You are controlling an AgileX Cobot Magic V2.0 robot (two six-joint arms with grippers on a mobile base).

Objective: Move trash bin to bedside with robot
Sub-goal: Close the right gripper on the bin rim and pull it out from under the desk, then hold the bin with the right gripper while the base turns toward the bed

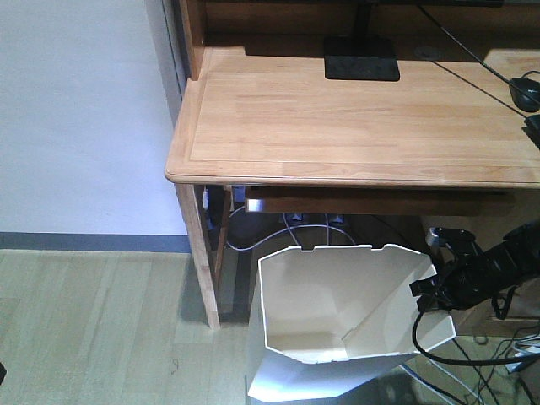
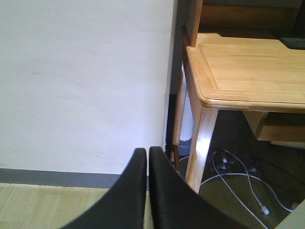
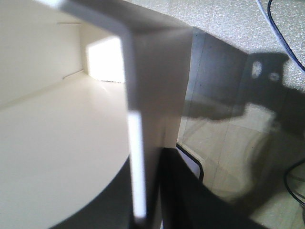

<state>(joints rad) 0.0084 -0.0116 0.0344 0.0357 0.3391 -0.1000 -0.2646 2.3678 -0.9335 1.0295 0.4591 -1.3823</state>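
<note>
The white trash bin (image 1: 337, 312) hangs tilted from my right gripper in front of a wooden desk, with its cream inside showing. My right gripper (image 1: 432, 291), on a slim black arm with a trailing cable, is at the bin's right rim. In the right wrist view the thin bin wall (image 3: 147, 86) runs between the two black fingers, so this gripper (image 3: 148, 195) is shut on the rim. My left gripper (image 2: 147, 155) is shut with nothing in it, facing the white wall left of the desk. The bedside is out of view.
The light wooden desk (image 1: 354, 118) is behind the bin, with its left leg (image 1: 199, 253) just beside it. Cables (image 1: 295, 229) hang under the desk and lie on the floor (image 2: 238, 183). A black monitor base (image 1: 361, 67) stands on the desk. A white wall (image 1: 76, 110) is at the left.
</note>
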